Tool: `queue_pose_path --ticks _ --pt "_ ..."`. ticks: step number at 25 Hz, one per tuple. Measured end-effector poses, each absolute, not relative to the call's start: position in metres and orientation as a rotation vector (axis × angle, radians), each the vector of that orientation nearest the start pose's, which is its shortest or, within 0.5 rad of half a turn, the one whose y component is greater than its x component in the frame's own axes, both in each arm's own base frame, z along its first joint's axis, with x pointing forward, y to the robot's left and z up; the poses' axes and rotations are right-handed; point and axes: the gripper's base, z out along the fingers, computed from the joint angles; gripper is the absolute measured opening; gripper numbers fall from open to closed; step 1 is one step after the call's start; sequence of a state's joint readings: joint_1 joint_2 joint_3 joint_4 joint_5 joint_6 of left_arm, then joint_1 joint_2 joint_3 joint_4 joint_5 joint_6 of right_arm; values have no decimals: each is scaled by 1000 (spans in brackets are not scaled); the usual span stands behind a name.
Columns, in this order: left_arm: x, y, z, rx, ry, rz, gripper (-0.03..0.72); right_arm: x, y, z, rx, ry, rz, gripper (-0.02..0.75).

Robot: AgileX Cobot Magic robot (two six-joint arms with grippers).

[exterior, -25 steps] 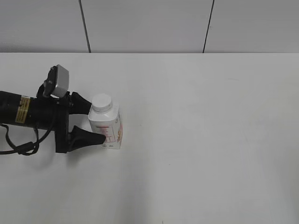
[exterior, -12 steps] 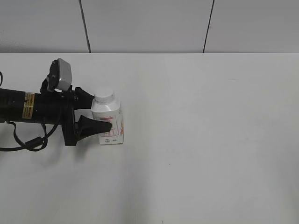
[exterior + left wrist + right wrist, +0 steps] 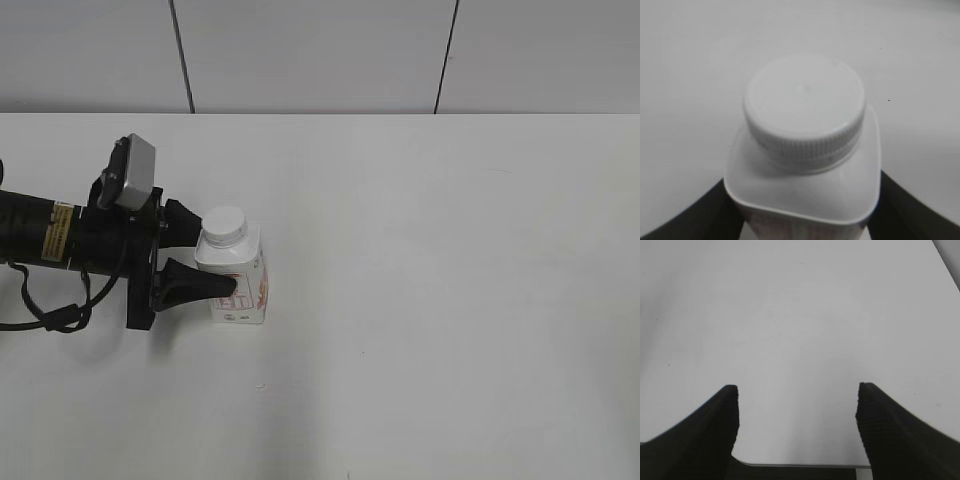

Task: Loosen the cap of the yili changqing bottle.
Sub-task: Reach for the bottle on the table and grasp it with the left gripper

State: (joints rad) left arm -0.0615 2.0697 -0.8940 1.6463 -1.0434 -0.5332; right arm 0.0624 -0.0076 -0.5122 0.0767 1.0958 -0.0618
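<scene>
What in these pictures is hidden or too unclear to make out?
- Left gripper: whether its fingers press the bottle; wrist view cuts them off, exterior too small.
- Bottle's printing: too small in exterior, out of frame in wrist view.
- Cap: tightness not visible.
- Right gripper: outside the exterior view.

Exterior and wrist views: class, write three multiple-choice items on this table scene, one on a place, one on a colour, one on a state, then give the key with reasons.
1. Where does the yili changqing bottle stand?
A. left part of the table
B. right edge
C. far right corner

2. What colour is the cap?
A. red
B. white
C. black

3. How is the cap?
A. lying on the table
B. missing
C. seated on the neck

Key: A, the bottle stands left, between the left gripper fingers; B, the cap shows white; C, the left wrist view shows it on the neck.
</scene>
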Motion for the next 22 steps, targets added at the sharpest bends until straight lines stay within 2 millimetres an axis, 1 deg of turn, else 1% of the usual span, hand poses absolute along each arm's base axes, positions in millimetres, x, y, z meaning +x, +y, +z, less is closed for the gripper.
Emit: queue_pose_path --ticks 22 --pt "313 -98 97 1478 1615 -863 428 -9 7 278 -135 2058 114 579"
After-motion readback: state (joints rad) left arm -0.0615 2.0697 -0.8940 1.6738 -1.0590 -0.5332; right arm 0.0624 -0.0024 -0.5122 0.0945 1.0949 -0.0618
